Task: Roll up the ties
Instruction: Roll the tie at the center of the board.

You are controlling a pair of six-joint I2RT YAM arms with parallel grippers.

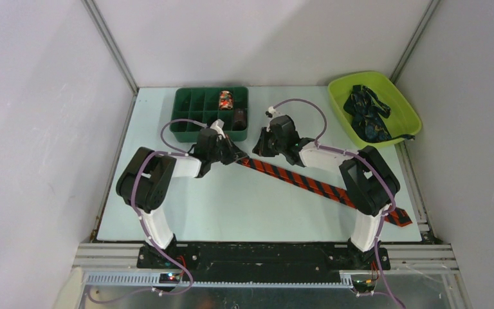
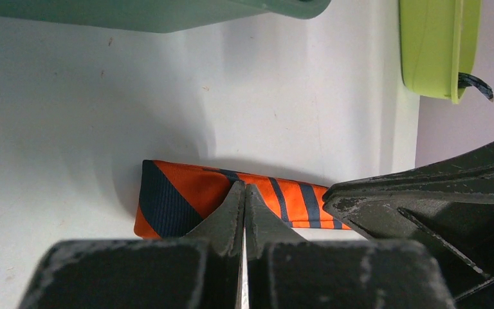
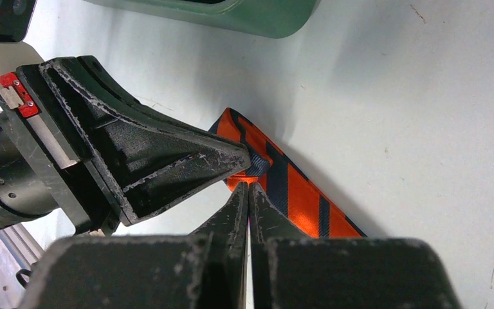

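Pale counter (image 1: 231, 212) carries my red-orange striped tie (image 1: 309, 181) nearly all unrolled, just its end folded where left pincer (image 2: 244, 193) meets it, right pincer (image 3: 247, 190) hovering above, both clamped shut; two small rolls (image 1: 226, 100) sit in the green tray (image 1: 186, 96), dark ties (image 1: 366, 112) wait in the lime bin (image 1: 341, 87).

A tie (image 1: 302, 180) slants across the table (image 1: 231, 206) from centre to near right; compartment tray (image 1: 190, 103) behind its far end, bin (image 1: 404, 103) holding other ties (image 1: 368, 114) far right

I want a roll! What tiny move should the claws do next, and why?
Probably turn the folded end over once more: the left claw sits shut at the first fold of the orange striped tie, the right claw hovers shut above; its length lies flat.
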